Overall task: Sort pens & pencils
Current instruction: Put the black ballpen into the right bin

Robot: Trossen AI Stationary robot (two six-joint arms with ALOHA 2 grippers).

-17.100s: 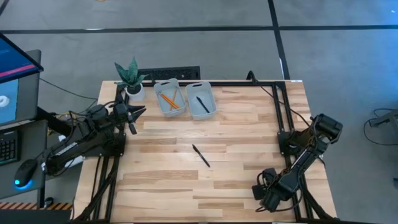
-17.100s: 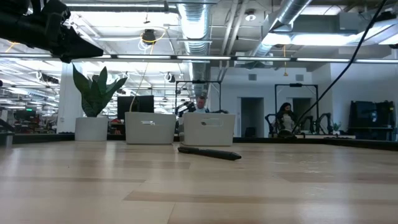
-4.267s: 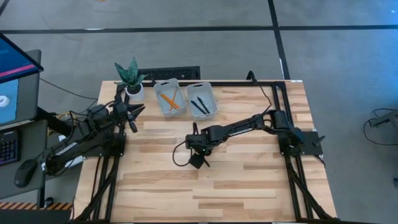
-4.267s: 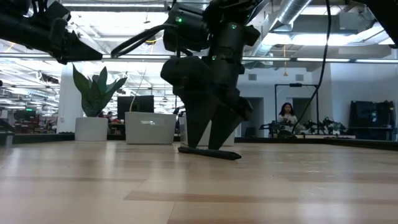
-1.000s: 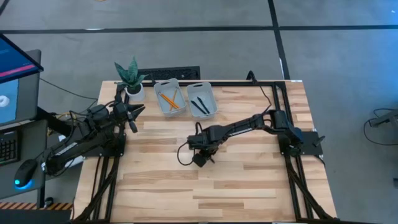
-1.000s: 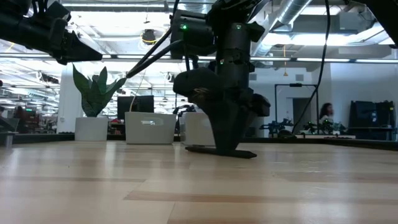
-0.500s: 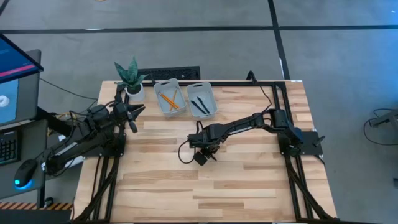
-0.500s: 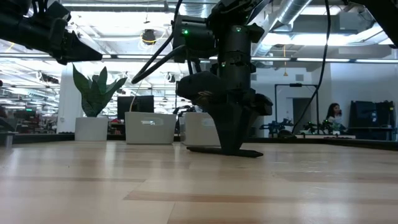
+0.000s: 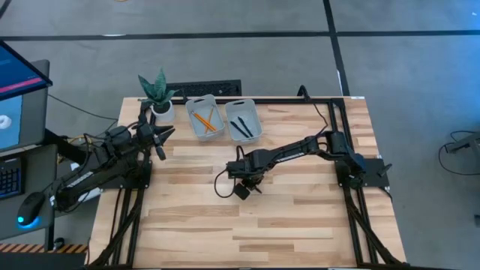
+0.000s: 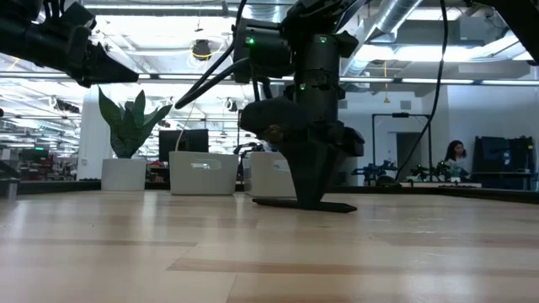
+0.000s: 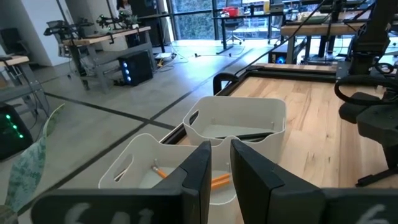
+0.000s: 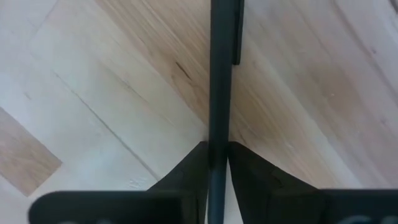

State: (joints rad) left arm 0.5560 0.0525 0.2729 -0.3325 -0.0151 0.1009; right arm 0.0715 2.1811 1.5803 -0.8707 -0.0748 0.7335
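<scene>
R tool pinching flat black pen, long axis running straight ahead betw fingers

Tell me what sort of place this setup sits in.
Probably an open-plan robotics lab or workshop. Exposed ceiling ducts run overhead, workbenches loaded with equipment stand on a bare concrete floor, and a monitor sits beside the wooden table.

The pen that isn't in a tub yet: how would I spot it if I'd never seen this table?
Start at the wooden table and find the right gripper near its middle. The pen lies flat on the wood there, pinched between that gripper's two dark fingers. The other pens sit in a white tub at the far edge, beside the tub of orange pencils.
</scene>
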